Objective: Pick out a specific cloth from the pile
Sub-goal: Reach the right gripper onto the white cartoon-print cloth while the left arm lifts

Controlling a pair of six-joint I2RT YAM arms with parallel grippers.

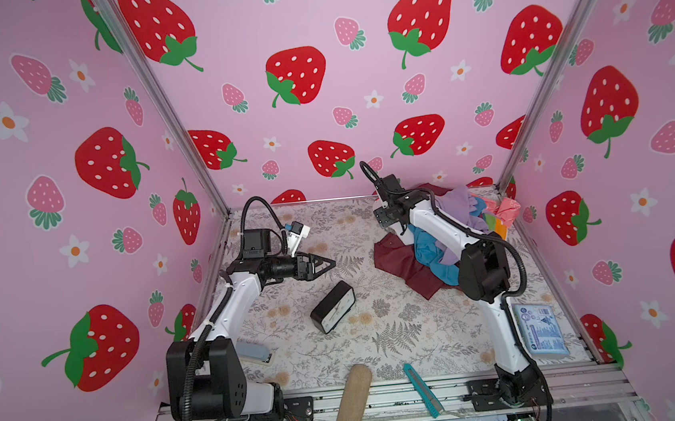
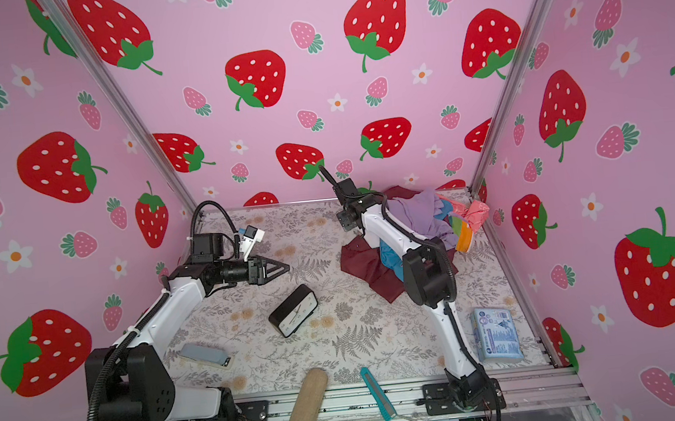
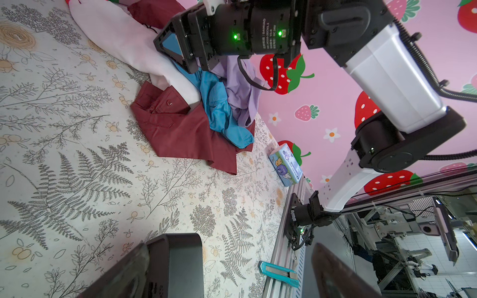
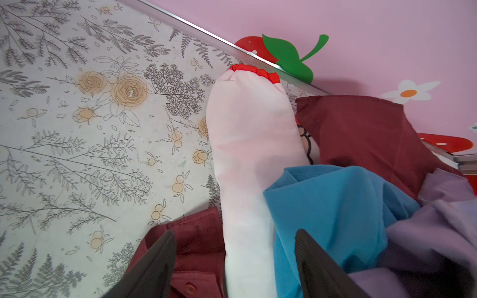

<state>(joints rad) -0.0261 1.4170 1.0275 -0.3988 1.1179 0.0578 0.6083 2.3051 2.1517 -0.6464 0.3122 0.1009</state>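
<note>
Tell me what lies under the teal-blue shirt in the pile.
A red-cuffed sleeve of the white cloth runs under the teal-blue shirt, over a maroon shirt. Much of that cloth lies in plain view beside the teal-blue shirt.

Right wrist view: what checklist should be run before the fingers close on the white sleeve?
1. White sleeve of the cloth between the fingers of the right gripper: ok.
2. Fingers apart: ok.
3. Only the cloth in the gap: not ok, edges of the teal-blue shirt and maroon shirt appear to lie there too.
4. Rest of the cloth free of the pile: cannot tell, partly hidden.
5. Pile clear of the left gripper: ok.
</note>
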